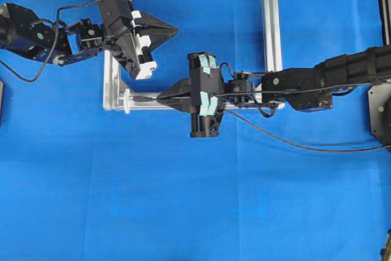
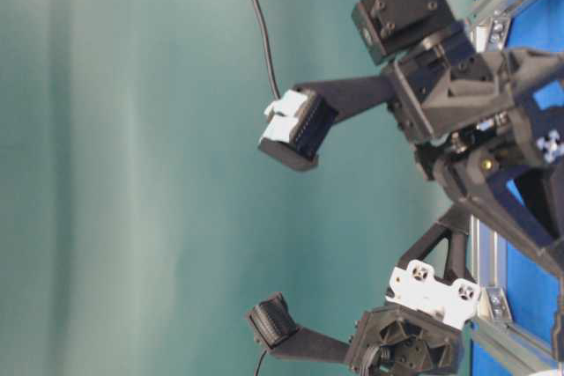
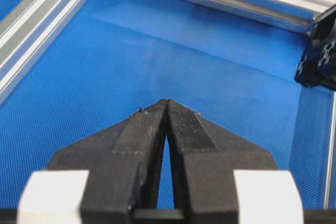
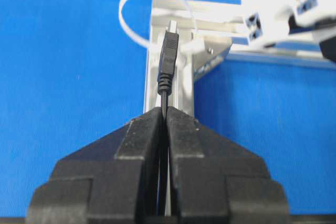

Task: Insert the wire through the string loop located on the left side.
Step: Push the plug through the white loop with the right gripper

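My right gripper (image 1: 160, 97) (image 4: 165, 109) is shut on the wire (image 1: 293, 143) just behind its dark plug (image 4: 168, 59). The plug lies over the frame's near bar (image 4: 182, 85), and its silvery tip points left at the string loop (image 1: 126, 101) (image 4: 122, 17), a small white ring at the frame's left corner. The tip is close to the ring; whether it has entered cannot be told. My left gripper (image 1: 176, 29) (image 3: 167, 103) is shut and empty, hovering inside the square silver frame (image 1: 272, 29) near its left bar.
The rest of the wire trails right across the blue cloth to the table's edge. The left gripper's white parts (image 4: 283, 3) hang just beyond the frame corner in the right wrist view. The right gripper's body (image 3: 320, 51) shows at the right of the left wrist view.
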Available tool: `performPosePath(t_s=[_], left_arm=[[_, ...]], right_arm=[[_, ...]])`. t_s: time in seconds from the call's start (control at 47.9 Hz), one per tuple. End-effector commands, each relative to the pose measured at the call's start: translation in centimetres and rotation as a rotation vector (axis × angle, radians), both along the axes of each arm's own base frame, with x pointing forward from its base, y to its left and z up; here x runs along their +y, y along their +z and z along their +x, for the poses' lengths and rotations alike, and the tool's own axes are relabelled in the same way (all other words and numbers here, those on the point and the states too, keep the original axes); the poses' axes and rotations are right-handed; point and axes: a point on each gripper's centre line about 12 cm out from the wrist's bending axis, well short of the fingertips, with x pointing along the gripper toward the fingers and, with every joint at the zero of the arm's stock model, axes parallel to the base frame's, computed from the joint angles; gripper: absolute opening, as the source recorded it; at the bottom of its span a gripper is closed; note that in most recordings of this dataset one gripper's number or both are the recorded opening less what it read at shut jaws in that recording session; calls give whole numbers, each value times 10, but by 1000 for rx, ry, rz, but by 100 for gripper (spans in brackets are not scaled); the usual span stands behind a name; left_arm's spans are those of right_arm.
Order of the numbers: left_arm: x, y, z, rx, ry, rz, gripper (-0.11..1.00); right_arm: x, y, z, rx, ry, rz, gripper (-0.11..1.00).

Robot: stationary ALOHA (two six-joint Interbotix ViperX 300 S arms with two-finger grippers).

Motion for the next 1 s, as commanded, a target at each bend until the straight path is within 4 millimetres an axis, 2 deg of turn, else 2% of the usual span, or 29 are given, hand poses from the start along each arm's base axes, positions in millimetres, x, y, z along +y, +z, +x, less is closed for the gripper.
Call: performPosePath(t_s=[0.0,0.459,0.98], left_arm=[[0,17,2,-49,-3,15,0],[-1,17,2,-48,-6,15,0],[-1,17,-2,-48,-3,15,0]], right_arm=[[-2,15,10,-51,-1,-4,0],[-3,16,45,-93,-2,-4,0],[-1,12,48,-89,1,-4,0]])
